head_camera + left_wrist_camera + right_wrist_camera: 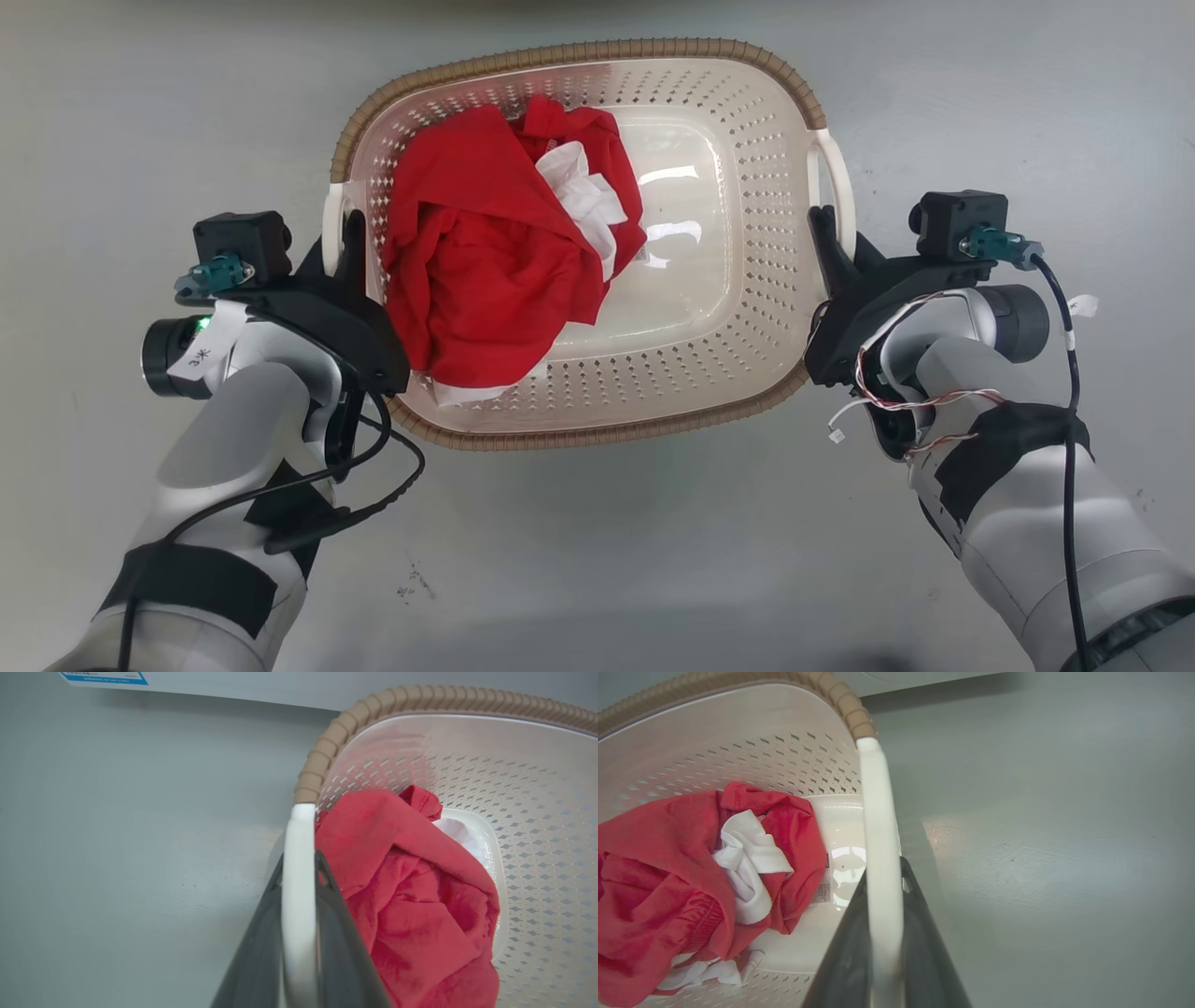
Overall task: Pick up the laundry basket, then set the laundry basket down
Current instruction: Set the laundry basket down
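Cream perforated plastic with a ribbed brown rim, the laundry basket (747, 233) lies long axis crosswise between the arms, above the grey floor (597, 560), lifted or not I cannot tell. Left claw (341, 233) pinches the smooth white left handle (329, 219), right claw (831, 233) the right handle (837, 177), both narrow; crumpled red cloth (485, 252) weighs the left end

I can't tell whether the laundry basket (579, 51) sits on the floor (597, 560) or hangs clear of it. The red garment (476, 271) hides part of its bottom (and most of a white cloth (583, 191)). The tag (824, 891) has print too small for me to read, and the top edge cuts off the blue-edged sticker (105, 677).
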### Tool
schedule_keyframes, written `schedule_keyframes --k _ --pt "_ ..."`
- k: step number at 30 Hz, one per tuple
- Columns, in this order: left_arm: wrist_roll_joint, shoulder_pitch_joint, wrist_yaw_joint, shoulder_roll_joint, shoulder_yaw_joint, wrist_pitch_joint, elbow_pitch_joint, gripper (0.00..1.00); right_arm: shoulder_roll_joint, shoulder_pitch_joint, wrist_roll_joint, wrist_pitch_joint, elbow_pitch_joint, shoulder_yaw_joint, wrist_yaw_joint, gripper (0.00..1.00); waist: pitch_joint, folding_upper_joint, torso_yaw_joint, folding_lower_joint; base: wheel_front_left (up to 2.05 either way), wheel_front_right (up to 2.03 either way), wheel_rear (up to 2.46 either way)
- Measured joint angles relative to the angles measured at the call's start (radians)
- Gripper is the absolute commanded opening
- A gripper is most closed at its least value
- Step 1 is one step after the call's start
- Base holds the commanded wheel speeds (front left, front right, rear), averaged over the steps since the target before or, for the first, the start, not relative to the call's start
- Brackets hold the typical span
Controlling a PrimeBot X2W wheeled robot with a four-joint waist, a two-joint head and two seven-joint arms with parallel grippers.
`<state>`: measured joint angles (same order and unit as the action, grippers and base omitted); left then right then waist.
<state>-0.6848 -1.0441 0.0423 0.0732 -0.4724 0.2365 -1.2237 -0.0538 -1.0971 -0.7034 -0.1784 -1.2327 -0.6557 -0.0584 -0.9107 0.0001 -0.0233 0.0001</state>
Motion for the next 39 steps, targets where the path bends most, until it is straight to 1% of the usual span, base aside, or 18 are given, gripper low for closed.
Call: schedule_keyframes --k 2,3,4,5,6,7,10,14,24,27,39 --pt "0.0 -0.002 0.003 -0.002 0.0 0.0 -0.004 0.0 0.0 0.0 0.0 0.001 -0.002 -0.003 -0.006 0.0 0.001 0.0 0.001 0.0 0.0 0.0 0.0" --pt "-0.002 -0.002 0.004 -0.003 0.001 0.0 -0.005 0.0 -0.002 0.0 0.0 0.001 -0.003 -0.007 -0.013 0.25 0.002 0.0 0.001 0.0 0.0 0.0 0.0" --pt "-0.002 -0.002 0.007 -0.003 0.001 0.0 -0.006 0.13 -0.003 0.0 0.001 0.003 -0.003 -0.012 -0.022 0.81 0.002 0.0 0.001 0.0 0.0 0.0 0.0" --pt "-0.004 -0.003 0.011 -0.004 0.001 -0.002 -0.01 0.54 -0.006 0.001 0.001 0.008 -0.004 -0.018 -0.033 1.0 0.003 0.0 0.002 0.0 0.0 0.0 0.0" --pt "-0.004 -0.003 0.011 -0.004 0.001 -0.002 -0.01 0.54 -0.006 0.001 0.001 0.008 -0.004 -0.018 -0.033 1.0 0.003 0.0 0.002 0.0 0.0 0.0 0.0" --pt "-0.006 -0.003 0.011 -0.004 0.001 -0.001 -0.014 1.0 -0.01 0.003 0.002 0.01 -0.005 -0.023 -0.039 1.0 0.004 0.0001 0.002 0.0001 0.0 0.0 0.0" --pt "-0.006 -0.003 0.012 -0.001 0.0 -0.001 -0.023 1.0 -0.024 0.013 0.002 0.011 -0.007 -0.033 -0.047 1.0 0.008 0.0001 0.004 0.0001 0.0 0.0 0.0" --pt "-0.006 -0.003 0.021 -0.007 -0.009 -0.001 -0.023 1.0 -0.024 0.021 0.009 0.011 -0.001 -0.045 -0.056 1.0 0.016 0.0001 0.006 0.0001 0.0 0.0 0.0" --pt "-0.003 0.01 0.038 -0.016 -0.024 0.0 -0.033 1.0 -0.022 0.041 0.009 0.004 0.001 -0.067 -0.061 1.0 0.064 0.0001 0.01 0.0001 0.0 0.0 0.0" --pt "0.001 0.032 0.038 -0.016 -0.029 0.003 -0.036 1.0 -0.022 0.062 0.009 -0.001 -0.002 -0.071 -0.062 1.0 0.091 0.0001 0.01 -0.0001 0.0 0.0 0.0" --pt "0.001 0.162 0.047 -0.019 -0.045 0.006 -0.053 1.0 -0.027 0.165 -0.002 -0.036 -0.018 -0.068 -0.065 1.0 0.255 0.0 0.01 -0.0002 0.0 0.0 0.0"
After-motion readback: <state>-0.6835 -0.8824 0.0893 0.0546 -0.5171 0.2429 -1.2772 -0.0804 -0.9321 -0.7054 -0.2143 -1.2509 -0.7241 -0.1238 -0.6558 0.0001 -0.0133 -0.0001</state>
